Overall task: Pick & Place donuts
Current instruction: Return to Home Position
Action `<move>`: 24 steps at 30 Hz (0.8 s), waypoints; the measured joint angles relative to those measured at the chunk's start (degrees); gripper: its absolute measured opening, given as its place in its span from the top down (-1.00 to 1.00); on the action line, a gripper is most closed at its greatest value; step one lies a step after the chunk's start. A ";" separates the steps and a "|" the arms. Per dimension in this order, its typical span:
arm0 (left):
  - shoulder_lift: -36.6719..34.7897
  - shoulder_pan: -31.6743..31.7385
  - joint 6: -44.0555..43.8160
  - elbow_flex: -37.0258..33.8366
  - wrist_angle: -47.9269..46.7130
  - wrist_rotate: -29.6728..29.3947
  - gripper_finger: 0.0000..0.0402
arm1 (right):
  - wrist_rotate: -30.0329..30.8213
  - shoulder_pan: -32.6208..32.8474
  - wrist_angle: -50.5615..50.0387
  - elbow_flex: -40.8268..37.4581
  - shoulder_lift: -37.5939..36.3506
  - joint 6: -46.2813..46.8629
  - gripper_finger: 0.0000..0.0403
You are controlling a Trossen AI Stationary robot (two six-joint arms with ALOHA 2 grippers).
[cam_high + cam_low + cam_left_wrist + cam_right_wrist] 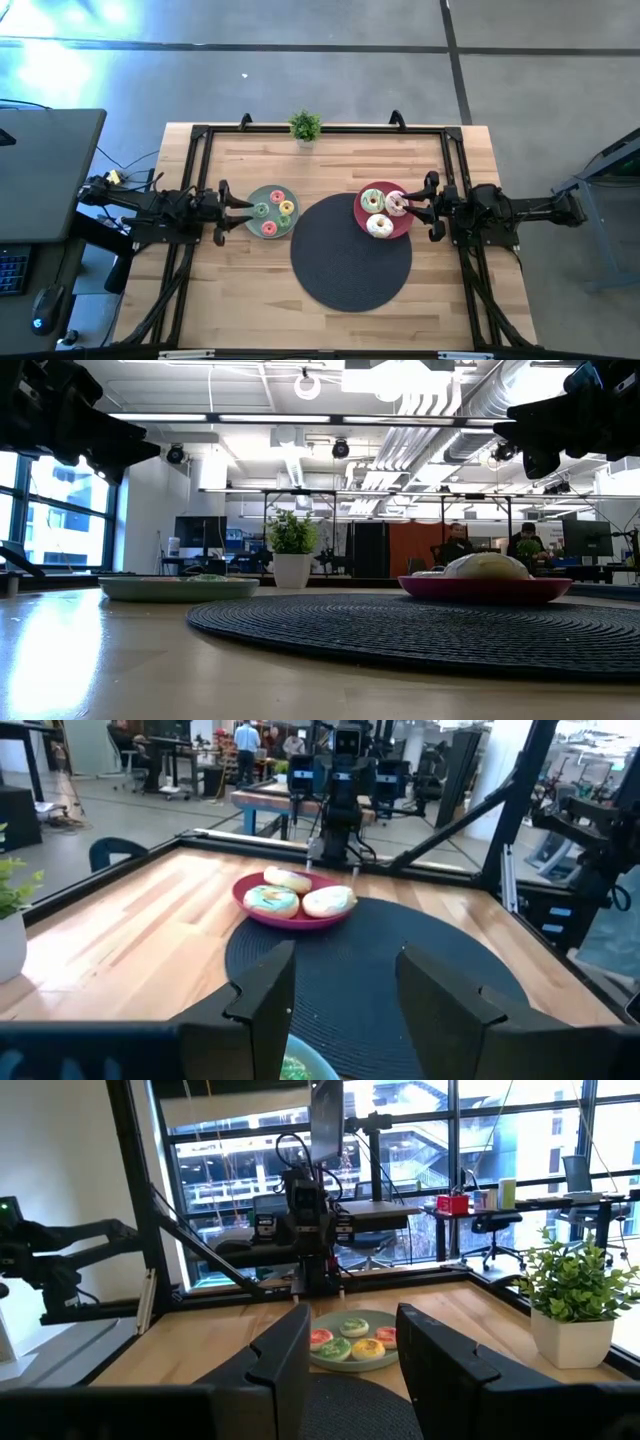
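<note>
Three larger frosted donuts (379, 226) lie on a red plate (366, 222) whose near part overlaps the black round mat (351, 262). Several smaller pink, green and yellow donuts (269, 228) lie on a grey-green plate (254, 222), left of the mat. My left gripper (240, 210) is open, level and above the table, just left of the grey-green plate. My right gripper (415, 207) is open too, just right of the red plate. The left wrist view shows the red plate's donuts (271, 900) beyond my open fingers (345, 1005). The right wrist view shows the small donuts (354, 1327) beyond my open fingers (350, 1370).
A small potted plant (305, 127) stands at the middle of the table's far edge. A black frame (320, 130) runs along the far, left and right edges. A desk with a keyboard and mouse (45, 180) stands left of the table. People show in the room beyond (457, 540).
</note>
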 joint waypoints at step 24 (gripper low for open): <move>0.02 0.00 -0.04 -0.12 0.71 -0.09 0.16 | -0.04 0.00 -0.04 -0.02 0.00 -0.02 0.31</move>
